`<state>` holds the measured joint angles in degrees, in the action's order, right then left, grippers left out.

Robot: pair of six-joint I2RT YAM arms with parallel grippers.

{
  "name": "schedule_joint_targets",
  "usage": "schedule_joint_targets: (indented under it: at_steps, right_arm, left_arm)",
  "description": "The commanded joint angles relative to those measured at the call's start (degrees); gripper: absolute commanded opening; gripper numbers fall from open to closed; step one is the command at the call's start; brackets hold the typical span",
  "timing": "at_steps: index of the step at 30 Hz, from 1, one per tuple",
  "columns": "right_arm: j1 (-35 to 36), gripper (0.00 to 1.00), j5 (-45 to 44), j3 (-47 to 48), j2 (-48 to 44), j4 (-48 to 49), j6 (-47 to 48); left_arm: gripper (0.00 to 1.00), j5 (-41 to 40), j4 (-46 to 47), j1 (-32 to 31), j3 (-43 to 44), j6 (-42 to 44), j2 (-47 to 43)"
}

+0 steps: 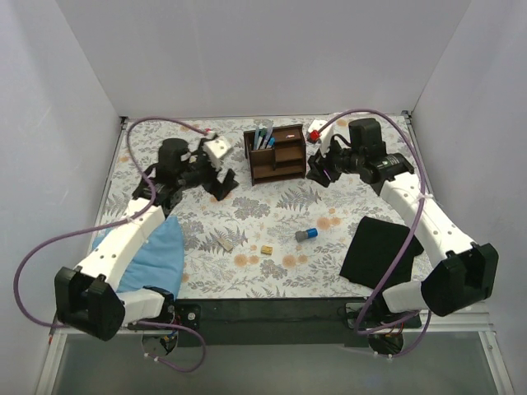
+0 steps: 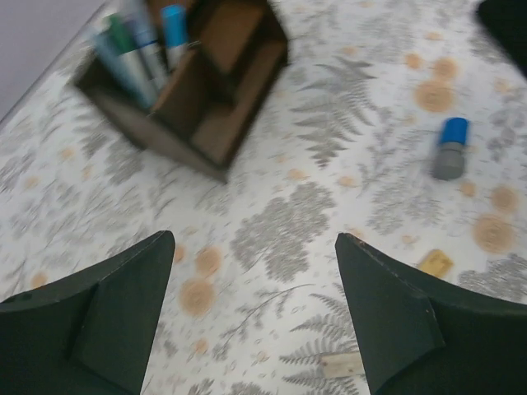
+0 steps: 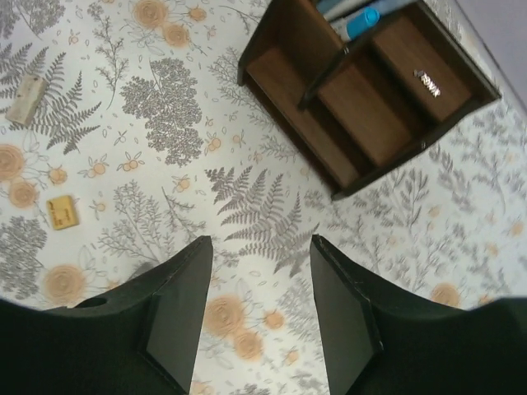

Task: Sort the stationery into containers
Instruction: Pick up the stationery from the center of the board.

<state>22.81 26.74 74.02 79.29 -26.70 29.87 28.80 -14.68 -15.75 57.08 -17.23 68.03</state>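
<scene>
Jaws of both arms hung high over the table (image 1: 272,206) in the top view, the left jaws at 9 o'clock of the wooden organiser (image 1: 276,152) and the right jaws at 3 o'clock of it, neither touching it; how far either stood open could not be told from above. Several pens (image 1: 263,137) stood in the organiser's tall slot on its 9 o'clock side. On the table lay a blue-and-grey cylinder (image 1: 306,234) at 5 o'clock of the organiser, a tan block (image 1: 267,249) at 6 o'clock and a beige piece (image 1: 226,243) at 7 o'clock, all well apart. A light-blue cloth (image 1: 156,255) lay at 8 o'clock of the table, partly under the left arm (image 1: 123,239), and a black cloth (image 1: 380,247) at 4 o'clock.

From the left wrist, the left jaws were spread wide with nothing between the fingers (image 2: 115,313). The organiser (image 2: 206,90) sat at 11 o'clock with the pens (image 2: 144,49) upright in it; the cylinder (image 2: 451,148) lay at 2 o'clock, the tan block (image 2: 435,263) at 4 o'clock, and the beige piece (image 2: 342,364) near 5 o'clock.

From the right wrist, the right jaws were partly parted and empty, fingers (image 3: 177,313) above bare table. The organiser (image 3: 370,90) lay at 1 o'clock, the beige piece (image 3: 25,99) at 10 o'clock, and the tan block (image 3: 62,211) at 9 o'clock.
</scene>
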Motion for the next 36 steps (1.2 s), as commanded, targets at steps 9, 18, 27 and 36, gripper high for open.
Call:
schedule_joint_targets:
  at_steps: [9,18,27,36]
  right_arm:
    - [-18.49,0.61,-8.9,-1.95,-11.78,-4.67,-19.76]
    - [-26.15,0.61,-10.48,-9.06,-17.23,-7.23,-20.99]
    - [-27.82,0.61,-7.85,-17.41,-20.84,-7.4,-26.17]
    - [-27.82,0.61,-6.88,-17.86,-21.72,-7.32,-24.33]
  left_arm:
    - [0.81,-2.95,-38.3,-26.69,42.56,9.85,32.3]
    - [0.8,-10.77,-41.75,-38.65,55.42,5.55,47.01]
    - [0.76,-15.7,-45.62,-40.41,63.33,2.64,58.62]
    - [0.73,-17.28,-45.27,-40.68,64.82,3.35,63.72]
